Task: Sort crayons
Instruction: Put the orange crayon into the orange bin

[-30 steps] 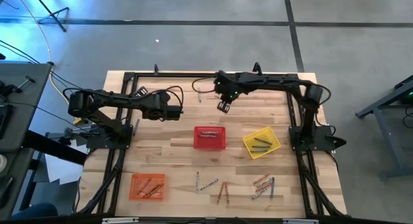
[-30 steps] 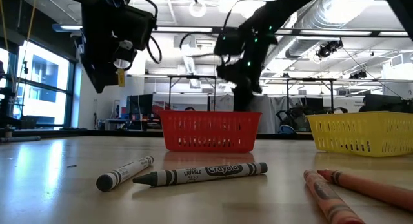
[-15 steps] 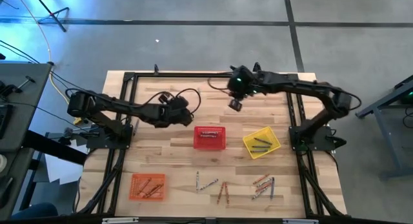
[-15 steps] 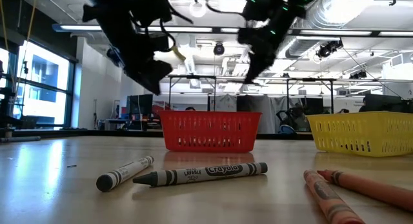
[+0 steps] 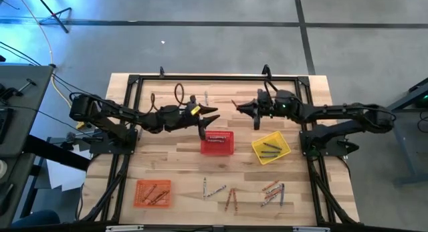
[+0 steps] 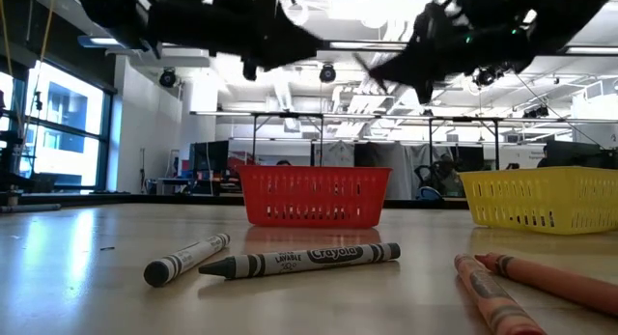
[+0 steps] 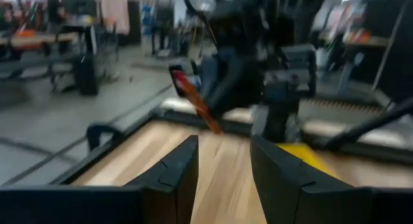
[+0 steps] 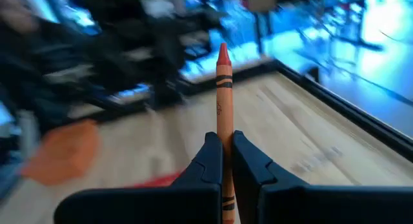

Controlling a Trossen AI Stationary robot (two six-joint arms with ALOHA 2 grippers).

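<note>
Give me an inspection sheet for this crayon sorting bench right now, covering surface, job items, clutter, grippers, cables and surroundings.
Surface: pale wooden table inside a black frame.
Job's things: loose crayons lie along the near edge; more sit in the orange basket, the red basket and the yellow basket; one orange crayon is in the right gripper.
Clutter: nothing seen.
Grippers: right gripper shut on the orange crayon, raised above the table's far half; left gripper open and empty, facing it beside the red basket.
Cables: a looped cable on the left arm.
Surroundings: grey floor, benches and gear beyond.
</note>
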